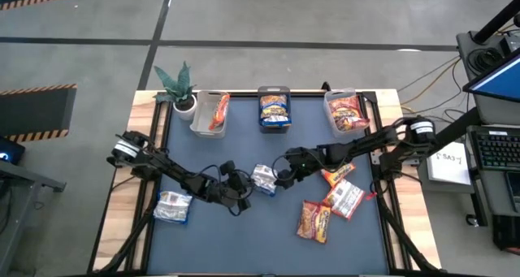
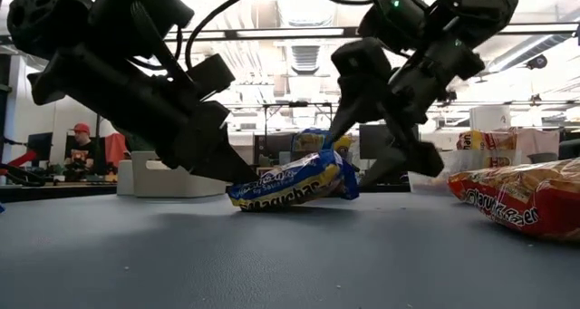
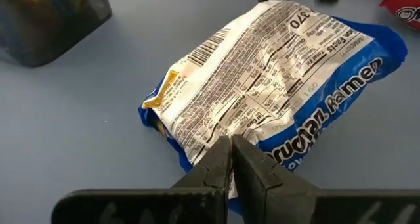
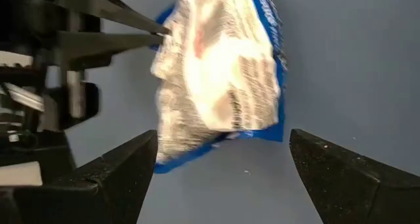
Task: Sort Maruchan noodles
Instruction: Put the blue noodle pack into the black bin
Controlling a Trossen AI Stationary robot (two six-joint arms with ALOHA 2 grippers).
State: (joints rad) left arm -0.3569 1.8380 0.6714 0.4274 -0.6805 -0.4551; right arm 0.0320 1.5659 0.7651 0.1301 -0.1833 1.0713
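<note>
Fingers of my left gripper [image 3: 230, 159] are pinched onto the edge of the blue packet [image 1: 263, 178], which lies at the mat's [image 1: 244, 244] centre. At the packet's three o'clock side my right gripper [image 4: 223, 175] stands spread wide, holding nothing. Three red packets [image 1: 335, 200] lie toward four o'clock, a silvery one [image 1: 172, 206] at eight o'clock.

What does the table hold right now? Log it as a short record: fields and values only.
left gripper: shut on an edge of the blue packet, mid-table
right gripper: fingers open, beside the same packet
bins: three bins at the far edge, packets inside
loose packets: red packets on the right, silvery packet on the left
plant: far left corner
</note>
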